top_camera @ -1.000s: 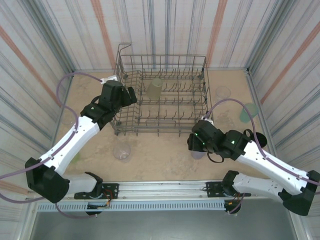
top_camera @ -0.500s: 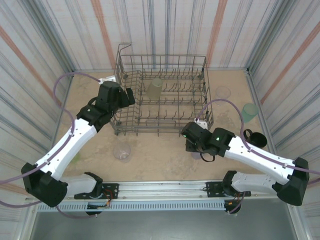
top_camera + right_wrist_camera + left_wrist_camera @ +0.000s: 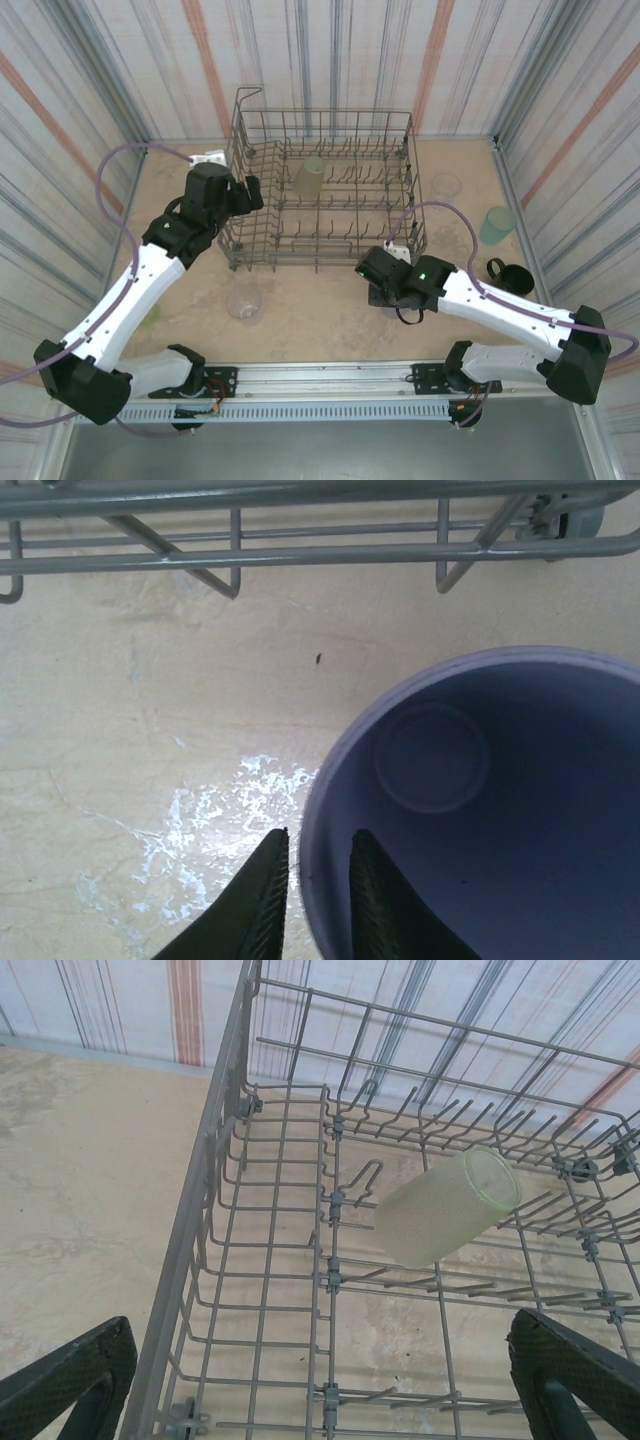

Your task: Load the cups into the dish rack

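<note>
Straddling the lavender cup's (image 3: 480, 810) rim, the right hand (image 3: 320, 831) pinches its thin wall; light, stiff, probably slick, so grip there firmly.

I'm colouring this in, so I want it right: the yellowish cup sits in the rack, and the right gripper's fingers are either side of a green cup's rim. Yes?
Not green. In the right wrist view the right gripper has its fingers either side of the rim of a lavender cup. The yellowish cup does sit in the dish rack.
</note>
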{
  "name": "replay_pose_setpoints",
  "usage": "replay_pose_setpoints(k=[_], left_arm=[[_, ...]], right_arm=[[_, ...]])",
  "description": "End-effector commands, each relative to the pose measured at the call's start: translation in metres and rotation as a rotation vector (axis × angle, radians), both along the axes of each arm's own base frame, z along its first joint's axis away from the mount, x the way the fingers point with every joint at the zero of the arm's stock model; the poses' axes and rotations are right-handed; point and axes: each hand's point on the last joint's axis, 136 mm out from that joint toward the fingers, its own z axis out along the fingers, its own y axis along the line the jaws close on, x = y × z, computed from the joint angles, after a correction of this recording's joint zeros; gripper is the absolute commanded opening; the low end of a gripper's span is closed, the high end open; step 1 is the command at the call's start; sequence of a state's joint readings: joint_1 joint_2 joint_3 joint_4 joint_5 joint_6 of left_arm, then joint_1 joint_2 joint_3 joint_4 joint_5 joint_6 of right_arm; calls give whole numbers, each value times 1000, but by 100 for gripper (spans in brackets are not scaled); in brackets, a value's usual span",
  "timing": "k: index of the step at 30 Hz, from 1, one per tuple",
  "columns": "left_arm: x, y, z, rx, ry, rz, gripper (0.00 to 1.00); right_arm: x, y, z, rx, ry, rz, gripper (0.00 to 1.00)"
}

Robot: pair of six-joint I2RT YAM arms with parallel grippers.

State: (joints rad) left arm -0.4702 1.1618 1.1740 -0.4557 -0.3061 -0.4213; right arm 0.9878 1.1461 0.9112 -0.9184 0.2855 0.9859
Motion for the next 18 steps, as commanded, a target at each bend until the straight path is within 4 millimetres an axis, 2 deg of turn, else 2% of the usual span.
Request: replay_pose_setpoints(k=[1,5,18], left_arm=[[-9,6,6,23,-6,-7,99],[-11,8,3,10,-2,0,99],[-7,-1,15,-12,13,-27,99]], right_arm=[[-2,-5,-7,-26,22,1,14],[-2,-3,-3,-23,28,26,0],[-18,17,31,140,-8,147,0]])
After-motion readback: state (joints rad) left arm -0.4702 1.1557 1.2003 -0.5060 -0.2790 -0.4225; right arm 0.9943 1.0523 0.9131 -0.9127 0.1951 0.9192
